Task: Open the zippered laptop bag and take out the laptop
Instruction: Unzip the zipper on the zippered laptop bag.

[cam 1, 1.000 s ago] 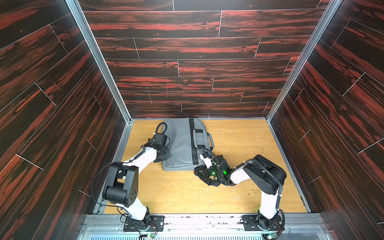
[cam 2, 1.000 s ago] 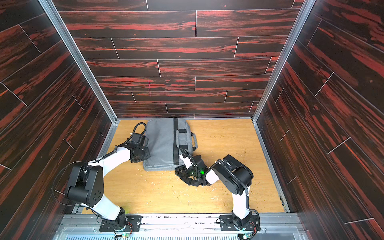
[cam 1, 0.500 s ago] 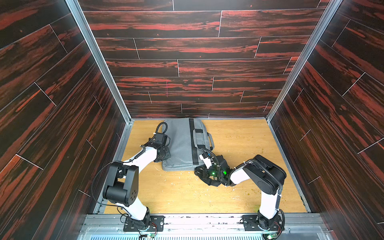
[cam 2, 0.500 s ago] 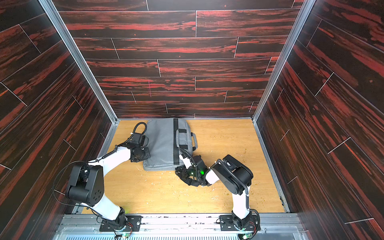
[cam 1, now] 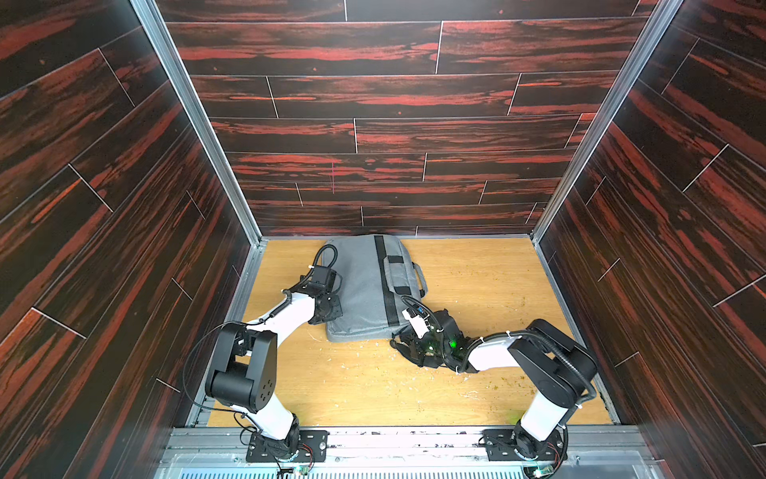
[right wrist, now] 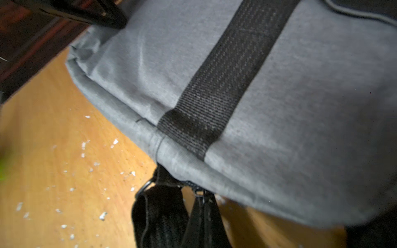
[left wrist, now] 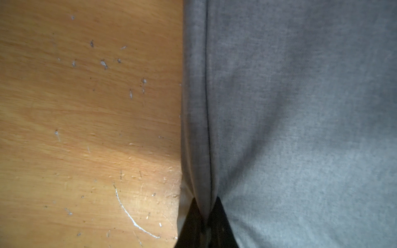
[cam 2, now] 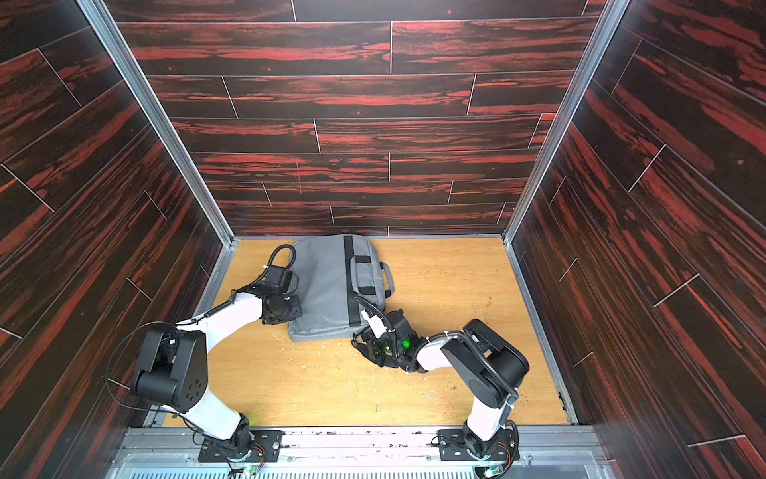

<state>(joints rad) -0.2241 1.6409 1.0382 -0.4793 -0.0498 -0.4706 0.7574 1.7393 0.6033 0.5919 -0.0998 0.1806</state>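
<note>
Bag (cam 1: 360, 286) lies flat toward the desk's (cam 1: 476, 290) far left corner and looks zipped. No laptop shows; presumably it is inside. Left gripper (left wrist: 206, 212) is clenched on a fold of the bag's left edge seam. Right gripper (right wrist: 204, 211) is clamped at the bag's near right corner, apparently on the pull (right wrist: 200, 193), beside the strap (right wrist: 159, 214). Soft cloth will likely bunch and drag, so anchor the seam and tow the small pull along the zip.

Left gripper (left wrist: 205, 211), right gripper (right wrist: 204, 206) (both closed)
</note>
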